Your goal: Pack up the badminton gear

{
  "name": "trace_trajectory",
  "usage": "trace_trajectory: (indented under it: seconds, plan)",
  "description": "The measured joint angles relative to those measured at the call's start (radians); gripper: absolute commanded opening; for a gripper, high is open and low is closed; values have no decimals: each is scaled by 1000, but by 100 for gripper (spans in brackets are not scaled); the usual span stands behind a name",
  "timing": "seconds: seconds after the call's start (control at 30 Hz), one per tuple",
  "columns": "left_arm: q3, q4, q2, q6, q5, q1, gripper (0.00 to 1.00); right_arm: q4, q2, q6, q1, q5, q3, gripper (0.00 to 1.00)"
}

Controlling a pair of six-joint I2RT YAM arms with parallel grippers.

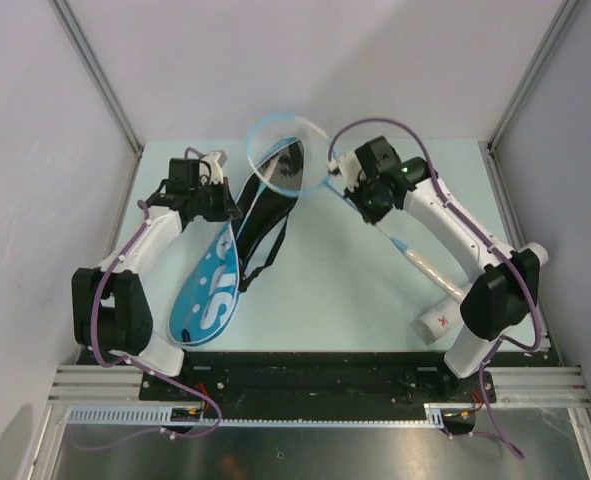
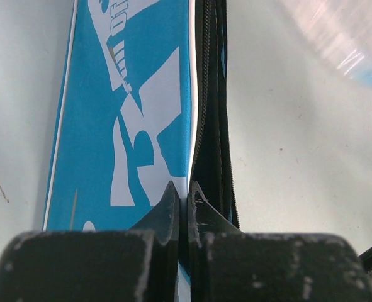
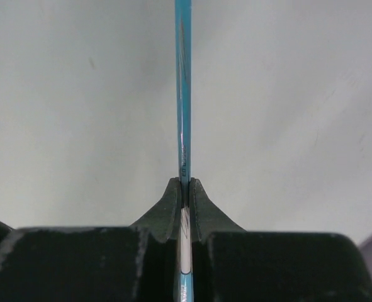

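The blue racket cover (image 1: 207,295) with white lettering lies slanted on the left of the table, its dark open mouth (image 1: 271,190) towards the back. My left gripper (image 1: 218,192) is shut on the cover's white-piped edge (image 2: 191,126) beside the zip, as the left wrist view (image 2: 187,189) shows. A light-blue racket hangs with its head (image 1: 255,135) over the cover's mouth. My right gripper (image 1: 347,186) is shut on its thin blue shaft (image 3: 183,94), the jaws pressed to it (image 3: 184,184). The white handle (image 1: 430,275) trails towards the right arm's base.
The cover's black strap (image 1: 265,255) loops onto the pale green table (image 1: 345,300). A long white tube with a red mark (image 1: 433,322) lies by the right arm's base. White walls and metal posts close in the sides and back.
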Motion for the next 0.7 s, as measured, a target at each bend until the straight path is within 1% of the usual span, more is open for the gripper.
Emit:
trace_trajectory:
  seconds: [0.13, 0.23, 0.3, 0.37, 0.47, 0.6, 0.7]
  plan:
    - [-3, 2, 0, 10, -16, 0, 0, -36, -44, -127, 5, 68, -208, 0]
    - [-3, 3, 0, 14, -28, 0, 0, -47, -139, -219, 16, 98, -367, 0]
    - [-3, 5, 0, 15, -32, -5, 0, -56, -209, -275, 40, 108, -421, 0]
    - [-3, 5, 0, 17, -40, -11, 0, -57, -280, -318, 77, 122, -451, 0]
    - [-3, 5, 0, 31, -47, -24, 0, -46, -337, -378, 119, 129, -454, 0]
    - [-11, 5, -14, 85, -92, -71, 0, -46, -317, -423, 135, 162, -454, 0]
    - [-31, 4, -53, 142, -142, -138, 0, -45, -283, -450, 136, 178, -457, 0]
